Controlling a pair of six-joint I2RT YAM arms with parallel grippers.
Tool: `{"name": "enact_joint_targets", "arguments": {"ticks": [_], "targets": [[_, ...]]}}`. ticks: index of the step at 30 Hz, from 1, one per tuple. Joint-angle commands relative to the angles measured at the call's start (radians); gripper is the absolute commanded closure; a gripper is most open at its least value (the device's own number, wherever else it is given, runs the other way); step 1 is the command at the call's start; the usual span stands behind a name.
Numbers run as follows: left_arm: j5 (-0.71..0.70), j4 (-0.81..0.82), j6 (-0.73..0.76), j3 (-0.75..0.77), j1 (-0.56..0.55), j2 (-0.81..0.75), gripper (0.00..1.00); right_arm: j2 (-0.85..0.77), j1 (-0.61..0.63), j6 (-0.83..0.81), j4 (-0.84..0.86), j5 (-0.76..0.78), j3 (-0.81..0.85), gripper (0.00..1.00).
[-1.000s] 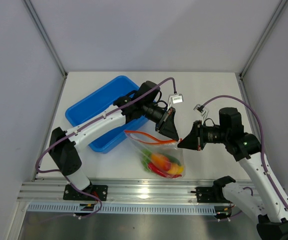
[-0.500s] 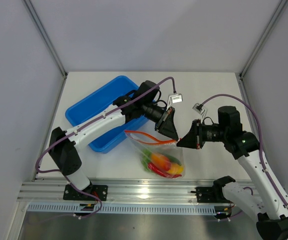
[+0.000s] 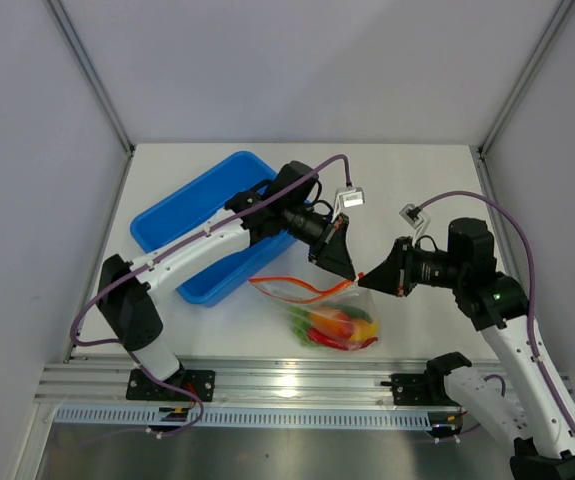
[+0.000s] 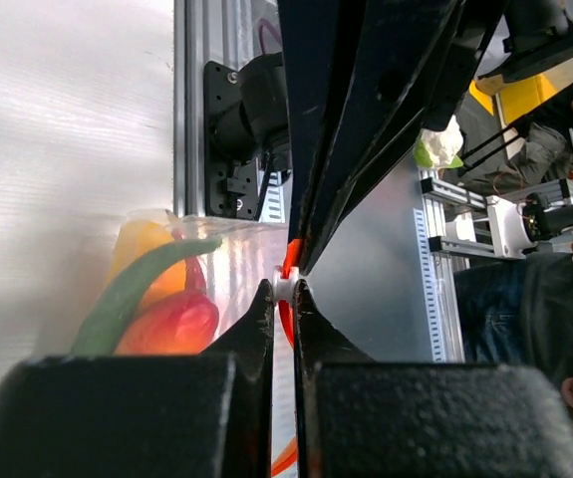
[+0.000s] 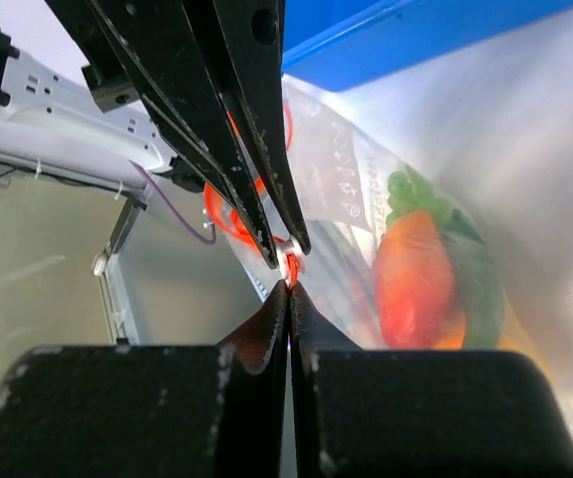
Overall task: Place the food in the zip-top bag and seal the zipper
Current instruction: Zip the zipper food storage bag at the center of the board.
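The clear zip-top bag [image 3: 335, 318] hangs low between both grippers, above the table near its front edge. The food shows through it: a red-orange fruit [image 5: 416, 274], a green leafy piece [image 5: 406, 189], a green pepper [image 4: 137, 289] and a yellow-orange piece [image 4: 139, 244]. The zipper [image 3: 292, 290] runs red-orange along the mouth. My left gripper [image 3: 349, 273] is shut on the zipper's white slider [image 4: 284, 286]. My right gripper [image 3: 363, 281] is shut on the bag's edge at the zipper's end [image 5: 290, 267], tip to tip with the left gripper.
The blue plastic tray [image 3: 182, 215] lies at the back left under the left arm and also shows in the right wrist view [image 5: 416, 30]. An aluminium rail [image 3: 297, 378] runs along the table's front edge, just below the bag.
My right gripper has moved only slightly with the bag's corner. The bag and the food in it have shifted slightly right. The left gripper has hardly moved.
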Motion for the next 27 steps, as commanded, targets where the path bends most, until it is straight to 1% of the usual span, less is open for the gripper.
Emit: {"name": "enact_joint_targets", "arguments": {"ticks": [1, 9, 13, 15, 16, 17, 20, 22, 27], "targets": [[-0.035, -0.091, 0.064, -0.026, 0.0, -0.043, 0.99, -0.029, -0.025, 0.037, 0.116, 0.009, 0.002, 1.0], [-0.046, -0.093, 0.069, -0.057, 0.011, -0.085, 0.99, -0.06, -0.039, 0.043, 0.101, 0.008, -0.021, 1.0], [-0.037, -0.076, 0.054, -0.057, 0.014, -0.095, 1.0, -0.038, -0.04, 0.015, 0.096, -0.072, -0.011, 1.0], [-0.028, -0.071, 0.046, -0.037, 0.014, -0.086, 0.99, -0.023, -0.04, -0.038, 0.066, -0.095, 0.02, 1.0], [-0.023, -0.071, 0.043, -0.031, 0.014, -0.083, 0.99, 0.001, -0.04, -0.06, 0.027, -0.118, 0.032, 0.98], [-0.019, -0.071, 0.041, -0.016, 0.014, -0.08, 0.99, 0.015, -0.039, -0.081, 0.004, -0.127, 0.046, 0.86], [-0.014, -0.068, 0.035, 0.003, 0.014, -0.071, 0.99, 0.051, -0.03, -0.124, -0.036, -0.117, 0.084, 0.69], [-0.009, -0.07, 0.034, 0.015, 0.012, -0.063, 0.99, 0.067, -0.03, -0.129, -0.036, -0.121, 0.085, 0.66], [-0.005, -0.068, 0.028, 0.03, 0.014, -0.057, 1.0, 0.09, -0.019, -0.118, -0.01, -0.152, 0.063, 0.67]]}}
